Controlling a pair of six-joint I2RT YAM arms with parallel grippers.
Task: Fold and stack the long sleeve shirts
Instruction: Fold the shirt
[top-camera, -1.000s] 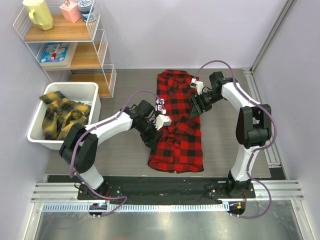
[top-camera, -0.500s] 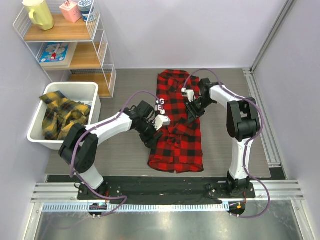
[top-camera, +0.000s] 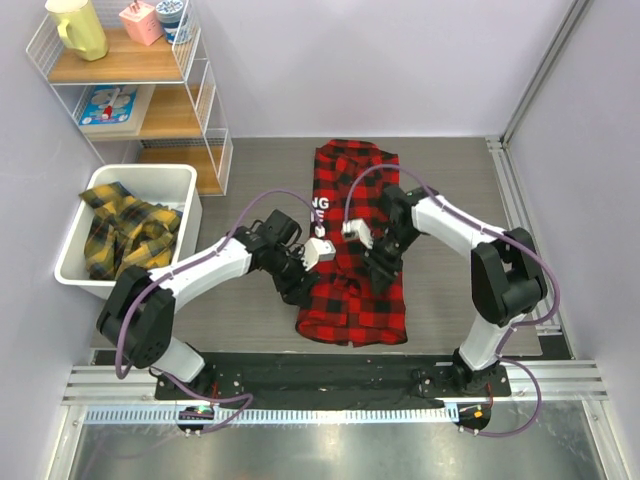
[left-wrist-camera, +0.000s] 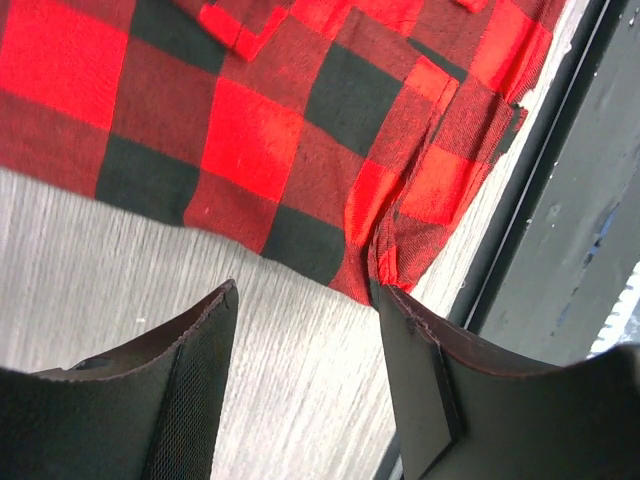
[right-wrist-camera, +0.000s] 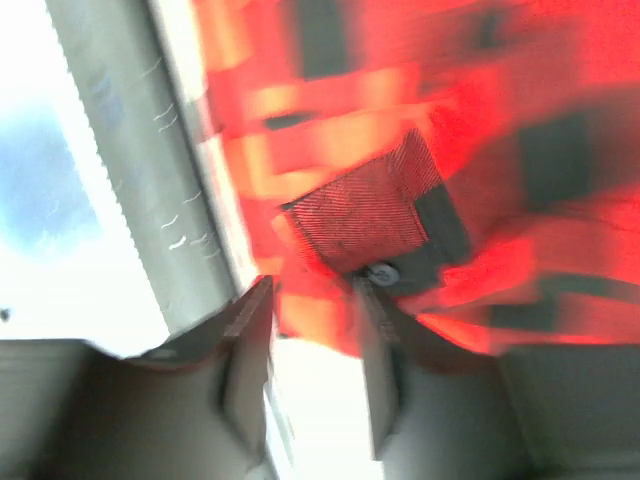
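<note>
Wrist views: left hand (left-wrist-camera: 305, 290) gapes empty over woodgrain table (left-wrist-camera: 100, 260); right hand (right-wrist-camera: 312, 285) hovers open over soft checked flannel shirt (left-wrist-camera: 250, 150).

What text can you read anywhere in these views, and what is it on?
"NG": white block letters, cut off, on the red-and-black checked flannel shirt.
Blue picture box on the wooden shelf: print too small to read.
Wrist views: no text.

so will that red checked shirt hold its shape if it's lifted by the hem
Probably floppy: the red checked shirt lies in soft wrinkles. Its woven hem looks grippy, not slippery. Pushed, it would likely bunch, not slide.
</note>
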